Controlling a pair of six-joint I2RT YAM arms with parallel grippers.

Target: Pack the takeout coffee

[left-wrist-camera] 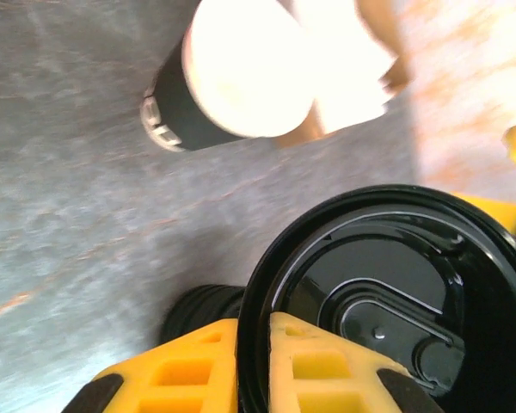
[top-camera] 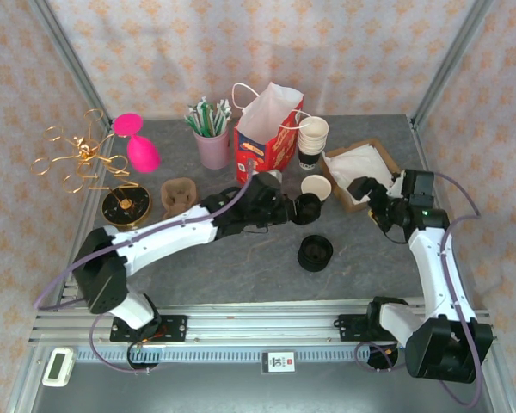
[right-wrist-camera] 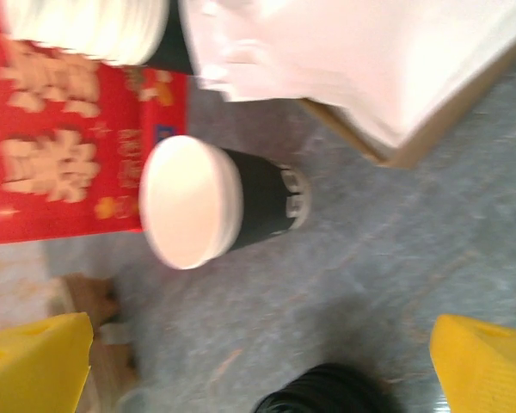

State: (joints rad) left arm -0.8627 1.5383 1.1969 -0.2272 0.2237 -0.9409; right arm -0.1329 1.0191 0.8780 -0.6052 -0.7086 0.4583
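**Lid pinched by one edge, cup standing free: a likely tip-over**

The left gripper (left-wrist-camera: 254,348) is clamped on the rim of a black lid (left-wrist-camera: 387,301), carried near the open cup (top-camera: 316,187). The cup stands upright on the bench (top-camera: 241,267), past the middle toward the far edge, just in front of the red bag (top-camera: 262,142) and beside the napkin box (top-camera: 361,172). The right gripper (top-camera: 367,196) hovers near the cup with its jaws wide apart, holding nothing. The grip takes only one side of the lid, so pressing down would probably tilt it, seating one edge while the other rides up or slips free. Nothing steadies the cup, which looks empty and light. An off-centre push could slide it into the bag or knock it over, and the two arms are close enough here to bump each other.
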